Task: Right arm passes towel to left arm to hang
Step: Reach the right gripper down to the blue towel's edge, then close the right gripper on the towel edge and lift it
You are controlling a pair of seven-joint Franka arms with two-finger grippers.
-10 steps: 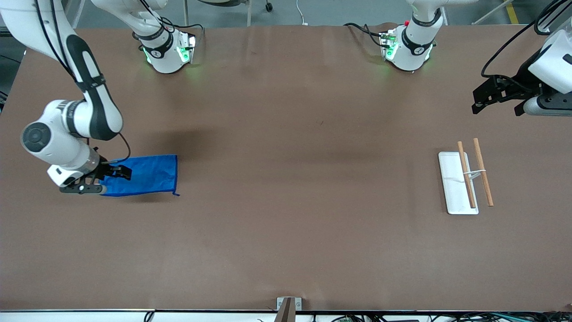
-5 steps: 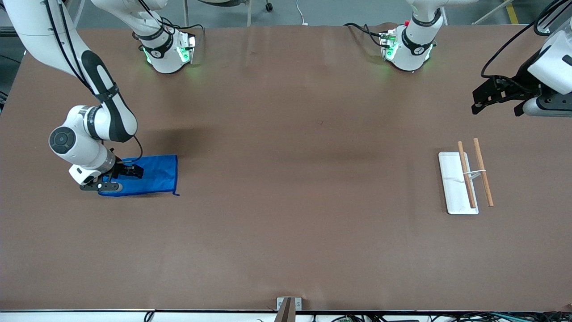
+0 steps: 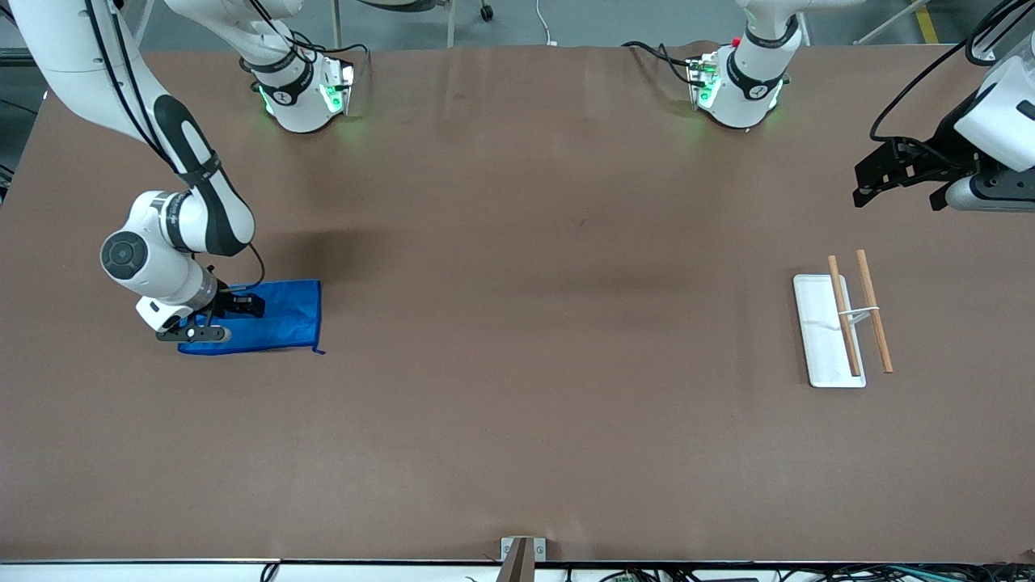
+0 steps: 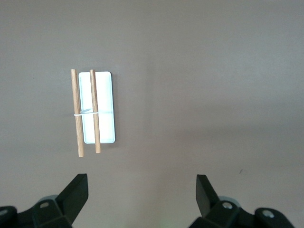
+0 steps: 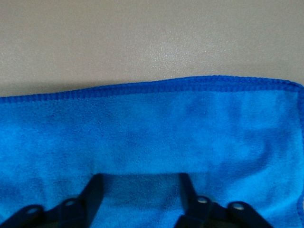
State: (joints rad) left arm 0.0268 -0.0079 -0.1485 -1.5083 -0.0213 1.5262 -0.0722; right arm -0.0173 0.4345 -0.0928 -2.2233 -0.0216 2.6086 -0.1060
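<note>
The bright blue towel (image 3: 279, 319) lies flat on the brown table at the right arm's end, a short thread hanging from its corner nearest the front camera. My right gripper (image 3: 226, 319) is down on the end of the towel that lies toward the table's edge. In the right wrist view its fingers (image 5: 95, 187) press into the towel (image 5: 156, 128) and still stand apart, with cloth between them. My left gripper (image 3: 899, 198) waits open in the air at the left arm's end of the table, nothing between its fingers (image 4: 78, 187).
A towel rack, a white base (image 3: 815, 347) with two wooden rods (image 3: 874, 311) across a wire stand, sits at the left arm's end, also in the left wrist view (image 4: 105, 95). A small metal bracket (image 3: 521, 550) sits at the table's front edge.
My right gripper slid a little along the towel toward its middle and settled onto it, and its fingers have drawn closer together. The left arm and the towel have not moved.
</note>
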